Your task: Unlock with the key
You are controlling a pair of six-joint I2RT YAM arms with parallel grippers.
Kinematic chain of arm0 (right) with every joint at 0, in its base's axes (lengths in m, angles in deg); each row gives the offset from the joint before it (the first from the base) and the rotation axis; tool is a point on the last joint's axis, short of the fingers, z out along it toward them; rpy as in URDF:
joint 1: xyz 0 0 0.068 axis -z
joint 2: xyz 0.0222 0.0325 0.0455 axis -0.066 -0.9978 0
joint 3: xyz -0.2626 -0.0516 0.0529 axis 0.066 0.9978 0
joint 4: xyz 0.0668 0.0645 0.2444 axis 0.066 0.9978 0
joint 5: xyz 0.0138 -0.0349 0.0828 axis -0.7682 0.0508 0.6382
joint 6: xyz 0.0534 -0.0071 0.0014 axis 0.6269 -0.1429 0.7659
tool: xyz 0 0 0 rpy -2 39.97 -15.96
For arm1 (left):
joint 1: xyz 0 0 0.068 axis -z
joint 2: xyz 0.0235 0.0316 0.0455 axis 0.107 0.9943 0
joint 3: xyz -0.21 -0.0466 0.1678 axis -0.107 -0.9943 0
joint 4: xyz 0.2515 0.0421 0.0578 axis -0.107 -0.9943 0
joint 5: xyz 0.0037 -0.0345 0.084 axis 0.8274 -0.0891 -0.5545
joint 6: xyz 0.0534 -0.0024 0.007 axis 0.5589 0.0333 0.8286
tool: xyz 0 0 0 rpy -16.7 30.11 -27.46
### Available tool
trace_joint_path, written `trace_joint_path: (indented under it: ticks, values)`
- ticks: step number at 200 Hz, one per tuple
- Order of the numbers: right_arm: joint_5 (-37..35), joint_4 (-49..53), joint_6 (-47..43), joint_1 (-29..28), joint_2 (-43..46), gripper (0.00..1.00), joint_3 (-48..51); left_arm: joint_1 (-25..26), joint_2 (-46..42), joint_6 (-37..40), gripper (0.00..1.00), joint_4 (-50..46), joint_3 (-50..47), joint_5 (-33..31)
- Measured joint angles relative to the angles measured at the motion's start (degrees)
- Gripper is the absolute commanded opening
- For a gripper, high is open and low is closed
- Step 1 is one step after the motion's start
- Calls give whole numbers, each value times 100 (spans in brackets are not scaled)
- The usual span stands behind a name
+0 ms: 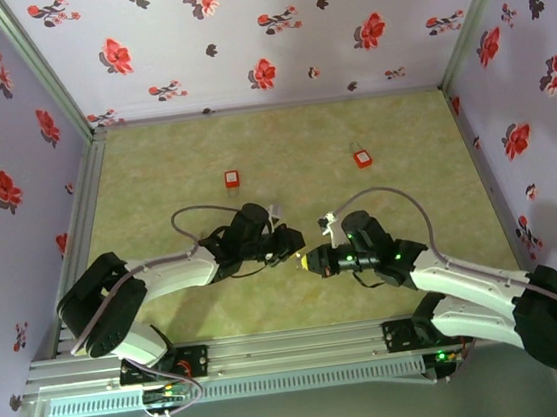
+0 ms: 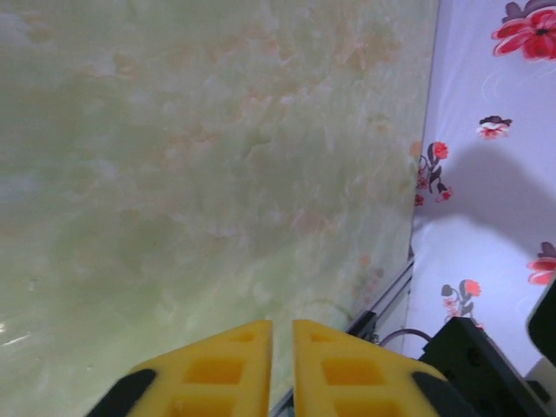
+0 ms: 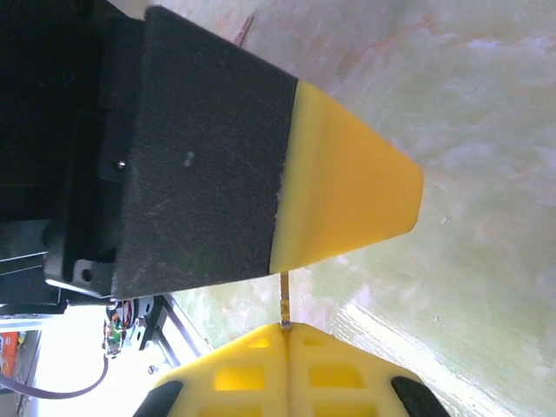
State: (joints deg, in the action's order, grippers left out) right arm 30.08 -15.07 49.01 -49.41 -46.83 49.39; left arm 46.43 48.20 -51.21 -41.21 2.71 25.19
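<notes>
My right gripper point(image 1: 310, 261) point(image 3: 285, 327) is shut on the key point(image 3: 284, 300), a thin metal blade standing up out of its yellow fingertips. The blade's top end goes behind the yellow tip of my left gripper's finger point(image 3: 347, 200), so I cannot tell whether it is gripped there. My left gripper point(image 1: 298, 244) point(image 2: 282, 323) meets the right one tip to tip above the middle of the table. Its jaws stand almost together, with a thin slit and nothing seen in it. A small red padlock point(image 1: 362, 159) lies on the table beyond the right gripper.
A second small red object point(image 1: 232, 179) lies on the green table point(image 1: 153, 162) beyond the left arm. Flowered walls point(image 1: 258, 30) close in the back and both sides. An aluminium rail point(image 1: 304, 344) with the arm bases runs along the near edge.
</notes>
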Motion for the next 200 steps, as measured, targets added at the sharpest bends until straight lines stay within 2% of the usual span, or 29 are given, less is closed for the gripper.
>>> trace_joint_path:
  ticks: [30,66,76,83,102,120,159,200]
  values:
    - [26,-85,2,0,-129,0,0,-2,0,50,0,-116,0,-57]
    - [42,-197,2,0,-282,1,-2,-2,0,105,0,-166,-7,-144]
    - [44,-232,11,0,-328,11,-2,-2,0,105,0,-188,-13,-173]
    - [44,-247,48,0,-356,26,-4,-2,0,103,0,-210,-13,-186]
    - [-35,-247,144,0,-400,53,-7,-2,-46,92,0,-214,-13,-173]
    - [-146,-278,208,0,-363,66,-7,-22,-160,31,0,-197,-13,-181]
    - [-420,-761,501,0,50,69,186,-164,-396,-321,0,15,-149,-387]
    - [-710,-1729,1043,-20,175,65,774,-214,-428,-769,0,173,-247,-758]
